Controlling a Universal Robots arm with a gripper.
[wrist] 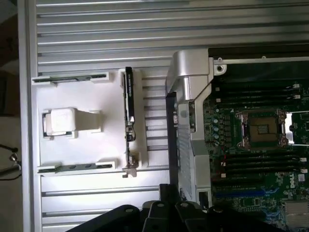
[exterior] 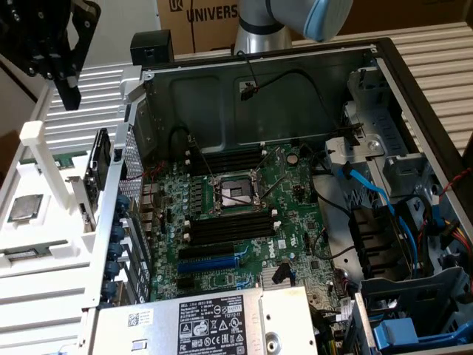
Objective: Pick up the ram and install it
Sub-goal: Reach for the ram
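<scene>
Black gripper (exterior: 69, 100) hangs clenched and empty above the white plastic parts fixture (exterior: 44, 275), at the exterior view's left.
The thin green ram stick (wrist: 77, 167) sits edge-on in a fixture slot, outside the case. Behind, a brown cardboard box (exterior: 199, 22) reads "UNIVERS". Rightward, the open grey computer case (exterior: 214, 96) holds a large green motherboard (exterior: 295, 192) marked "DELL".
</scene>
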